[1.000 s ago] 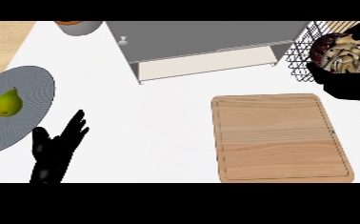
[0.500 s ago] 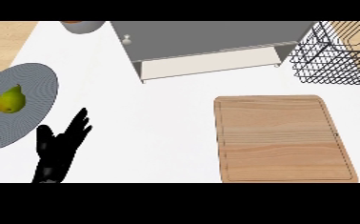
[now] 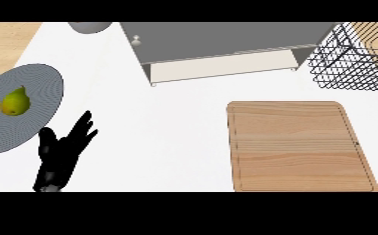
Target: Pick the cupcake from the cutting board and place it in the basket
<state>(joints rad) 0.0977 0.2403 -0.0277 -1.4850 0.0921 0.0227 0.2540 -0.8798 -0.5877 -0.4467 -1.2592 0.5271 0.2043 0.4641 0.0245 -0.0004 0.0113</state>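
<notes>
1. We note the wire basket [image 3: 345, 59] at upper right; its contents are not discernible.
2. Cutting board [image 3: 297, 146], lower right, carries nothing; the cupcake is not visible to us.
3. Grey plate [image 3: 37, 86] at left holds a pear [image 3: 15, 101].
4. Left hand [image 3: 63, 154], lower left, fingers straight, holds nothing, over the white tabletop [image 3: 177, 129].

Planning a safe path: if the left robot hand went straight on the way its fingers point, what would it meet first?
The left robot hand points up and slightly right over bare counter; probably the grey cabinet first, though depth is unclear.

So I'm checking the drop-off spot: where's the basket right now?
In the head view the basket sits at the far right, just beyond the cutting board and beside the grey cabinet.
</notes>
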